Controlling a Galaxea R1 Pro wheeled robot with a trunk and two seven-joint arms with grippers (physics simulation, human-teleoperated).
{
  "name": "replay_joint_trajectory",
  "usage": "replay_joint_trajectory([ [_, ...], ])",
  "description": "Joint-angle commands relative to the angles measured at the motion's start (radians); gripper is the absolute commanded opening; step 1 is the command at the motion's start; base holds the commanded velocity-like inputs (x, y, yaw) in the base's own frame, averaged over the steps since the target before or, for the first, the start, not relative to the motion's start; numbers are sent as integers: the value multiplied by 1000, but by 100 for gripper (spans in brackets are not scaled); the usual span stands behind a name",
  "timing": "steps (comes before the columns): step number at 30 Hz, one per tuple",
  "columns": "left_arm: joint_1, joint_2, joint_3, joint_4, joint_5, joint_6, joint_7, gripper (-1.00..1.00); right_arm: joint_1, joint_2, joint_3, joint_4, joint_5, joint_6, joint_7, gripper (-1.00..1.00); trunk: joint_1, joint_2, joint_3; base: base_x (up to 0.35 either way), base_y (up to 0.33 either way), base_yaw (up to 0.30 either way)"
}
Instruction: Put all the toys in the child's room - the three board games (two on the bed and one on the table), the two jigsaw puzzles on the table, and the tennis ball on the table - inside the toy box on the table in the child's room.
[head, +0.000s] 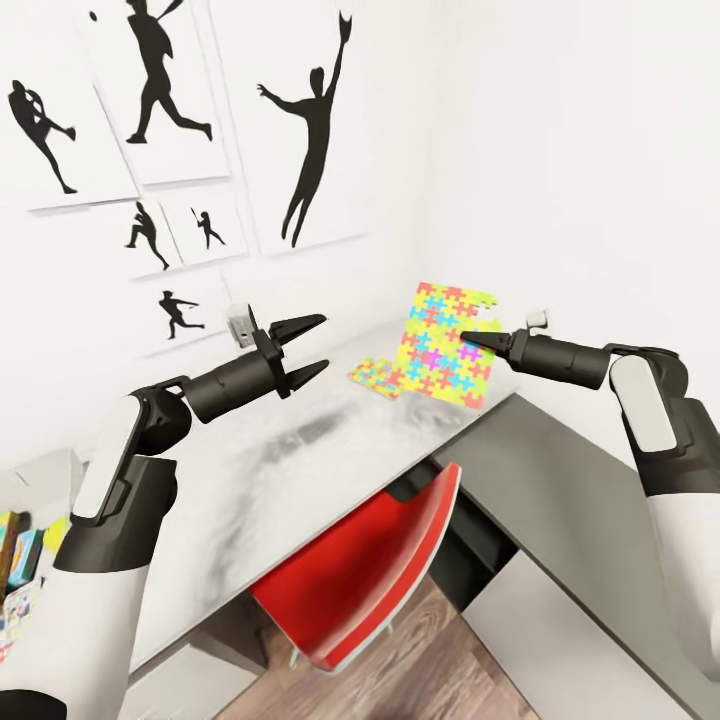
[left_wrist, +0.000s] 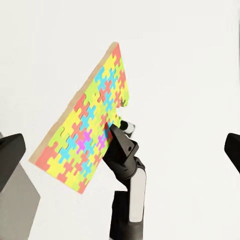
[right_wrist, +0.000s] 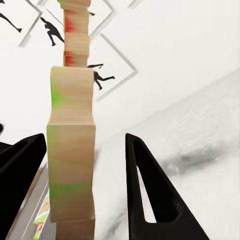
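Two jigsaw puzzles are at the far corner of the table (head: 300, 470), one lying on it and one held up above it, and the robot is working on the first of them. The right gripper (head: 468, 338) is holding the edge of the larger jigsaw puzzle (head: 447, 345), which is lifted above the white marbled tabletop; the right wrist view is showing the puzzle's edge (right_wrist: 72, 150) between the fingers with a gap on one side. The smaller puzzle (head: 376, 377) is lying flat just beside it. The left gripper (head: 306, 350) is hovering nearby with its fingers spread apart, holding nothing. Judging by the task, the next move is calling for a carry to the toy box. Silhouette prints (head: 310, 130) are hanging above; a red chair (head: 370, 570) is standing below.
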Motion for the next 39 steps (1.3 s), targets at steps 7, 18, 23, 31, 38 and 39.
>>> replay_joint_trajectory([
  [7,-1,0,-1,0,10,0,9,100,0,0,0,2,1,3,4,-100,1,-2,6,0,0,231],
  [18,0,1,-1,0,10,0,9,100,0,0,1,6,1,3,4,-100,1,-2,18,0,0,231],
  [23,0,1,0,0,10,0,8,100,0,1,1,7,1,3,4,-100,1,-2,24,0,0,231],
  [31,12,2,1,0,10,0,0,100,1,3,3,7,1,3,4,-100,1,-2,33,0,0,231],
  [38,18,4,2,0,10,0,-4,100,2,14,5,7,2,3,4,-100,1,-2,41,0,0,231],
  [39,19,4,2,0,10,0,-4,100,2,15,5,7,2,3,4,-100,1,-2,42,0,0,231],
])
